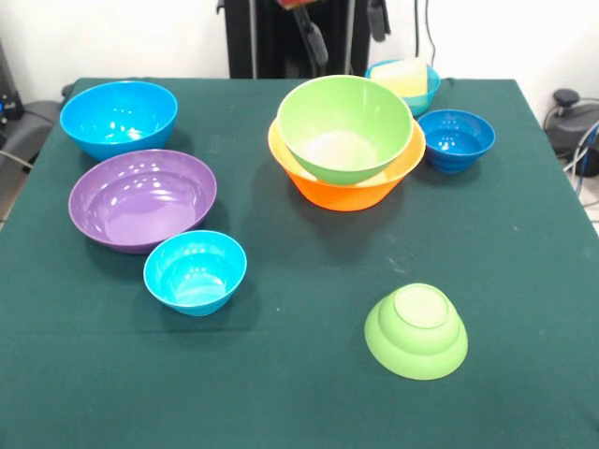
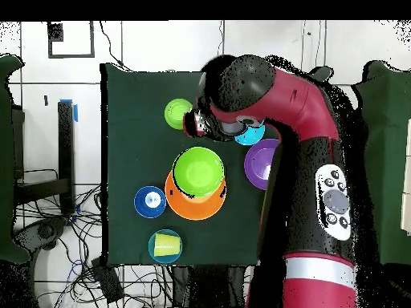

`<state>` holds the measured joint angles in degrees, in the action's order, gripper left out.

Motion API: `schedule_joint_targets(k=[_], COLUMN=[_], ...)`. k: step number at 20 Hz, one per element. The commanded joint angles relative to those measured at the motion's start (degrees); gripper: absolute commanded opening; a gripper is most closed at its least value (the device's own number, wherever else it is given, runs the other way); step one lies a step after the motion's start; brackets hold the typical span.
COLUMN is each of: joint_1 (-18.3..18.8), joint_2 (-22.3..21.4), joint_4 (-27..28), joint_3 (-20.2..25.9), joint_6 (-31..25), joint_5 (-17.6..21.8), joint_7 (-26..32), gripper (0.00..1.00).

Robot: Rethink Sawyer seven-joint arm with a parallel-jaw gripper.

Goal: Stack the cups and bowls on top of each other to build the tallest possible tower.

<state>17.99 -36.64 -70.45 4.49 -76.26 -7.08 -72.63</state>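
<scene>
Front view, green tablecloth, white wall, cables at edge.

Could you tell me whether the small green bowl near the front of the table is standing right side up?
No, the small green bowl lies upside down, its flat base facing up on the table.

No readable text, labels, brands, numbers or signs on anything shown.
</scene>
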Motion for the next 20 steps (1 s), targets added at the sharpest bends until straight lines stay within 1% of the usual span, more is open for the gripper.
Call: schedule_joint_targets(k=[1, 2, 3, 5, 8, 12, 14, 16, 19, 20], joint_1=[-3.6, -4.0, -4.6, -5.3, -5.9, -6.3, -6.7, -7.2, -7.4, -7.5], joint_2=[-0.6, -1.1, -1.3, -1.5, -1.8, -3.5, -4.4, -5.8, -7.5, -8.0], joint_4=[-2.7, -2.6, -1.9, -1.8, -3.0, -6.7, -9.2, -12.4, -16.4, -17.5], joint_3=[-3.4, -4.2, -5.2, -6.7, -8.0, -9.6, -10.2, -10.8, -11.1, -11.4], joint_6=[-9.3, -10.1, -12.5, -15.3, -16.3, -15.7, -14.0, -10.5, -3.9, -2.9], joint_5=[8.5, 9.5, 11.2, 13.3, 14.8, 15.4, 15.5, 15.6, 15.9, 15.9], joint_7=[-9.5, -9.2, -8.8, -8.6, -8.2, -8.0, -7.6, -7.0, -5.6, -5.6], gripper=[1.0, 1.0, 1.0, 1.0, 1.0, 1.0, 1.0, 1.0, 1.0, 1.0])
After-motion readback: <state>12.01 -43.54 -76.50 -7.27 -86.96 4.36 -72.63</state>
